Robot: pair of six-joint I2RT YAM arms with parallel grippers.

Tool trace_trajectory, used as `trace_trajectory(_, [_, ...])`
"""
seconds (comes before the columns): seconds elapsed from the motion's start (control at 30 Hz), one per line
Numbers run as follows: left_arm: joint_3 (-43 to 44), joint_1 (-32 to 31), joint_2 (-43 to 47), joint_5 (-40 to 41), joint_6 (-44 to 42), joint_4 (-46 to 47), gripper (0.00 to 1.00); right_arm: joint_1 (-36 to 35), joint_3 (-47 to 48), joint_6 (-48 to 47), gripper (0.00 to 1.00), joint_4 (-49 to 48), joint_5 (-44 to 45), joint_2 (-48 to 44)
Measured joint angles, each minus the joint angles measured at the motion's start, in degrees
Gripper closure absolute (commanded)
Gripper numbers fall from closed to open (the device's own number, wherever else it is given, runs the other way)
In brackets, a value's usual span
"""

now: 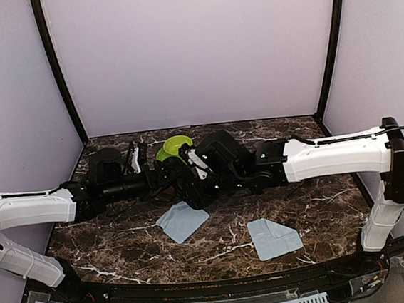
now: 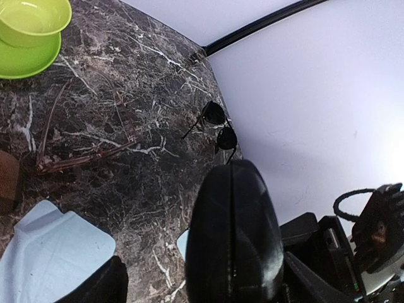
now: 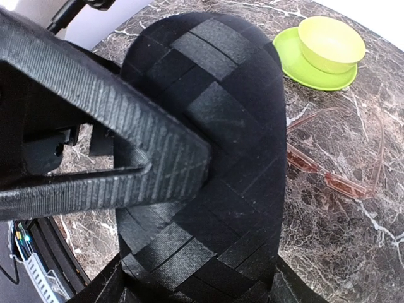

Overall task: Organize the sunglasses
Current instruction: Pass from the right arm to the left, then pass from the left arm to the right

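As the sorting waits on a closed case, two pale blue cloths (image 1: 182, 220) are lying flat on the dark marble tabletop (image 1: 111, 250) nearest the arm bases. Above them, mid-table, the right gripper (image 3: 189, 208) is clamping a black, woven-textured oblong case (image 3: 221, 95). The left gripper (image 2: 202, 281) is facing it with jaws standing apart to either side of the case's end, and contact there cannot be made out. The case's seam is showing shut.

Beyond, the reddish-brown translucent sunglasses (image 2: 82, 158) are lying unfolded on the marble, close to a lime-green bowl on its saucer (image 2: 31, 25). The black wire-framed sunglasses (image 2: 218, 129) are resting farther off, just beside the right-hand wall.

By appearances the case is being readied for opening. The next move is calling for the left jaws to close on one half while the right is holding the other steady.
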State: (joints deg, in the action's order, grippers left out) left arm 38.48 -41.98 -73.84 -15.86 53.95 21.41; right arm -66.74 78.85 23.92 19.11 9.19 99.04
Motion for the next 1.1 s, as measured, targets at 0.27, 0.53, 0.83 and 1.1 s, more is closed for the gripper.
trace_trajectory(0.27, [0.3, -0.4, -2.3, -2.1, 1.8, 5.0, 0.79, -0.5, -1.9, 1.5, 0.44, -1.9, 2.1, 0.1])
trace_trajectory(0.53, [2.4, -0.3, -3.2, -4.0, -7.0, 1.9, 0.94, -0.1, -8.1, 1.7, 0.1, -7.0, -0.9, -3.1])
trace_trajectory(0.83, [2.4, 1.6, -3.0, -13.7, -14.6, 3.6, 0.94, 6.6, -21.3, 1.8, 0.04, -18.4, -19.2, -15.0])
trace_trajectory(1.1, [1.5, 1.7, -3.0, -22.3, -13.2, 13.4, 0.94, 7.3, -24.9, 4.0, 0.1, -27.5, -30.2, -13.4])
